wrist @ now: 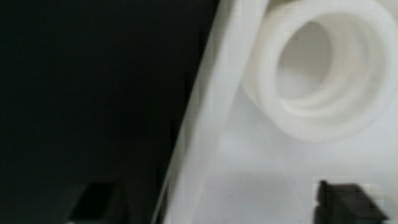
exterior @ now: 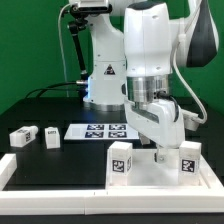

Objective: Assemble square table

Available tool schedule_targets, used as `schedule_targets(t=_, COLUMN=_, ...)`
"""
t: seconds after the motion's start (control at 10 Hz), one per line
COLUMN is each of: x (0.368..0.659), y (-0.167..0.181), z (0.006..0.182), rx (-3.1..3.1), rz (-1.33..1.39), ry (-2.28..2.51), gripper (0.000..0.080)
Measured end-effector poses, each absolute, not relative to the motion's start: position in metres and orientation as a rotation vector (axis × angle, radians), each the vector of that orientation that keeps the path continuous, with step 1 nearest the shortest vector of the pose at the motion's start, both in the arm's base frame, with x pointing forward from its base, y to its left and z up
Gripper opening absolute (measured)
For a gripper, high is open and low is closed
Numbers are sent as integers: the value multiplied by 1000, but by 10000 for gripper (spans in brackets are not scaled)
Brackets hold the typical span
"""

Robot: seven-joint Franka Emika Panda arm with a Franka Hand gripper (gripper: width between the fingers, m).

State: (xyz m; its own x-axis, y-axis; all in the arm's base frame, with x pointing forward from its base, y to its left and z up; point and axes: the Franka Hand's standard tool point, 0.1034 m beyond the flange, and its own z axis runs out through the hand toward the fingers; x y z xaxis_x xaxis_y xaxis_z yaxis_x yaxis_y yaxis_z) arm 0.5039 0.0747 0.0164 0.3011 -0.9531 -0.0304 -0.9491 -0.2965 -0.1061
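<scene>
The white square table top (exterior: 150,176) lies at the front of the table. Two tagged white leg blocks stand upright on it, one (exterior: 121,160) toward the exterior view's left and one (exterior: 188,158) toward its right. Two more leg blocks (exterior: 22,137) (exterior: 52,136) lie loose on the black table at the left. My gripper (exterior: 160,152) is low over the top between the standing legs. In the wrist view the gripper (wrist: 222,205) is open. One fingertip (wrist: 98,205) is over the black table, the other over the white top (wrist: 231,120) near a round socket (wrist: 329,65).
The marker board (exterior: 105,130) lies flat behind the table top. A long white border rail (exterior: 12,166) runs along the front left. The robot's base (exterior: 105,75) stands at the back, with cables on both sides.
</scene>
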Motion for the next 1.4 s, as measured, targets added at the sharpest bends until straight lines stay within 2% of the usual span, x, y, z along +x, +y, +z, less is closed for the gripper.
schedule_targets(t=0.2, x=498, y=75, z=13, rx=-2457, rz=-35, ry=1801, gripper=241)
schedule_targets(t=0.3, x=493, y=75, z=11, rx=-2464, rz=-7, ry=1806, gripper=241)
schedule_targets(t=0.4, x=491, y=74, z=11, rx=-2452, rz=2, ry=1824, gripper=96)
schedule_targets(t=1.4, x=490, y=72, z=11, rx=-2462, rz=0, ry=1808, gripper=96)
